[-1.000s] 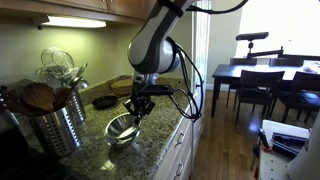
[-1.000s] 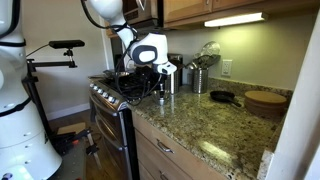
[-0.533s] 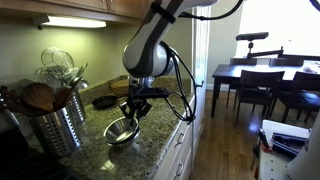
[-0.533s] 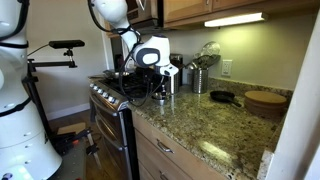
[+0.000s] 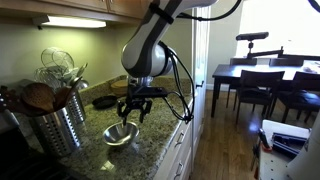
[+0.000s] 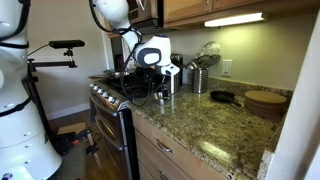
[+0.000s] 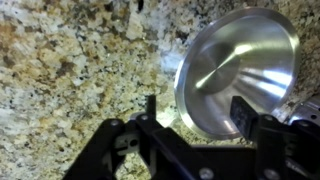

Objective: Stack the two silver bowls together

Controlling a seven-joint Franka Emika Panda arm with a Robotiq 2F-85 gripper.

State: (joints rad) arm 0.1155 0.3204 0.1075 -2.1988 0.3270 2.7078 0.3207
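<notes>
A shiny silver bowl sits upright on the speckled granite counter. An exterior view shows it as a single bowl shape near the counter's front edge; whether a second bowl is nested in it I cannot tell. My gripper hangs just above its near rim. The jaws are open, with one finger outside the rim over the counter and the other over the bowl's inside. Nothing is held. In both exterior views the gripper points down at the counter.
A tall ribbed steel canister full of utensils stands close beside the bowl. A dark flat pan lies behind the gripper. In an exterior view a stove adjoins the counter, and a round wooden board lies further along.
The jaws went from shut on the bowl's rim to open. The bowl dropped from a tilted, lifted pose to rest flat on the counter.
</notes>
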